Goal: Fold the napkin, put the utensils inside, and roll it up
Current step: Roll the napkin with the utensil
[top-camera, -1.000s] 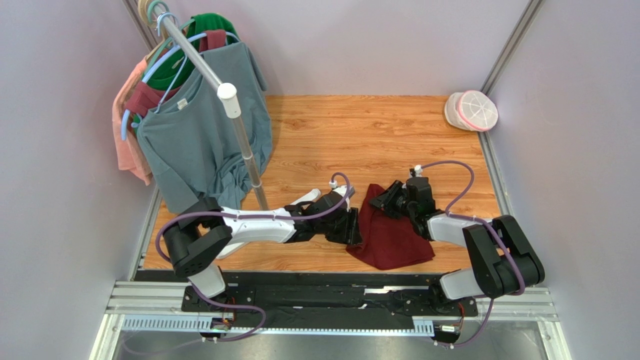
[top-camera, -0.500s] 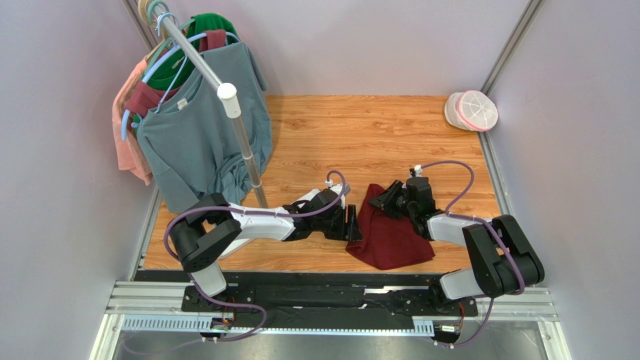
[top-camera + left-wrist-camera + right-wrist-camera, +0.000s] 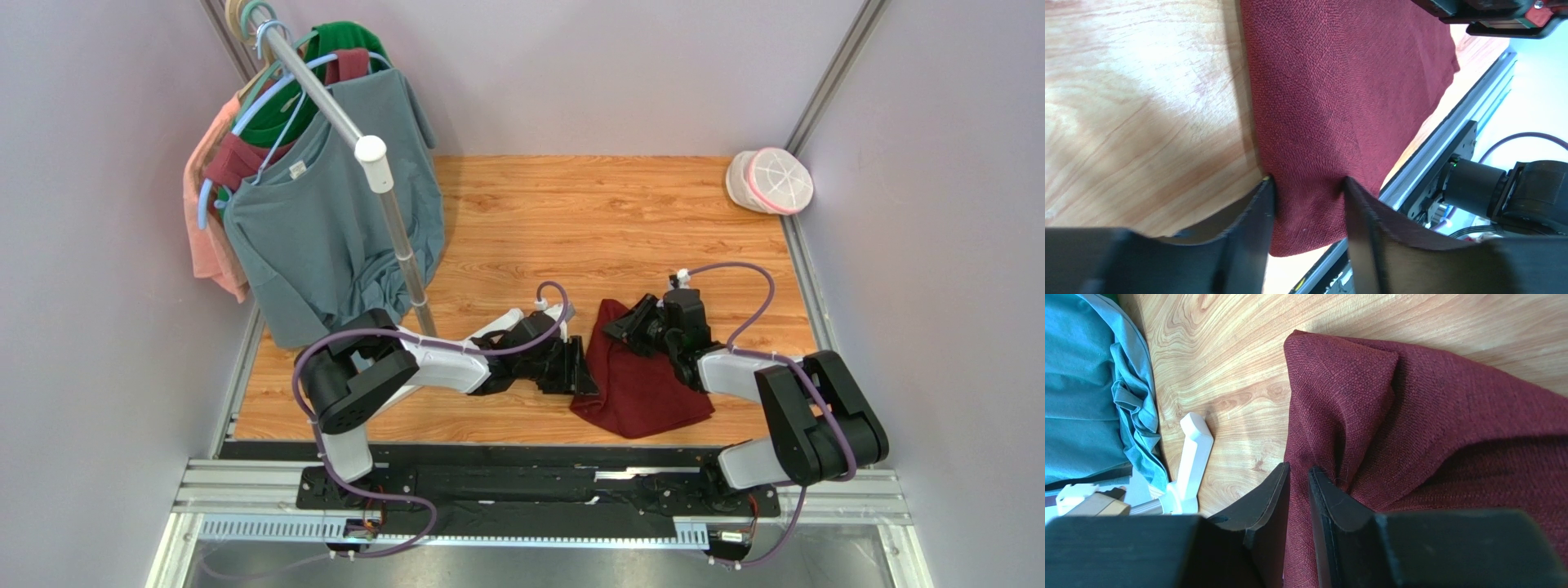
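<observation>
Near front edge of wooden surface, between both arms: napkin, maroon, folded over loosely, lying on wood. Left gripper low at napkin's left edge; fingers moderately apart, straddling cloth edge; cloth flat between them, not pinched. Right gripper at napkin's far left corner; fingers nearly together, over cloth, not gripping it. Rack far left, grey-teal shirt hanging on it; white rack base under left arm. Lidded container in far right corner.
</observation>
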`<control>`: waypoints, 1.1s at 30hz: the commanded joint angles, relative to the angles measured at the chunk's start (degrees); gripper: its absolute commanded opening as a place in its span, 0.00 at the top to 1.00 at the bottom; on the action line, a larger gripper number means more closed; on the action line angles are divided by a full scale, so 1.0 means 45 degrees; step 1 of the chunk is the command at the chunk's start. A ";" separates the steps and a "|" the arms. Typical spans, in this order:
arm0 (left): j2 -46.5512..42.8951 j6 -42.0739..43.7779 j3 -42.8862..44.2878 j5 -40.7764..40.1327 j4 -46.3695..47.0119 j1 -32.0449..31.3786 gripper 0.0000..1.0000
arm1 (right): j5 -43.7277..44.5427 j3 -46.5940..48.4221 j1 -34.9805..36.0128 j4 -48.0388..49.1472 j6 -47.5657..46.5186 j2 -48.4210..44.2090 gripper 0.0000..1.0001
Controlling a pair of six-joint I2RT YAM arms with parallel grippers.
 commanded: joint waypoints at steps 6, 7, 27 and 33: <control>0.0933 -0.0240 0.0169 -0.0008 0.0136 -0.0022 0.67 | 0.1061 -0.0455 -0.0080 -0.1834 -0.0508 0.0743 0.73; 0.0992 -0.0278 0.0189 0.0050 0.0154 -0.0022 0.71 | 0.1041 -0.0435 -0.0061 -0.1795 -0.0488 0.0762 0.73; -0.0159 0.3996 0.2627 -0.3815 -0.6928 -0.0022 1.00 | 0.0045 0.0716 -0.0061 -0.3277 -0.1209 -0.0877 0.68; 0.0035 0.5930 0.3840 -0.5845 -0.9061 -0.0353 1.00 | -0.0441 0.1478 -0.0061 -0.4391 -0.1660 -0.1911 0.64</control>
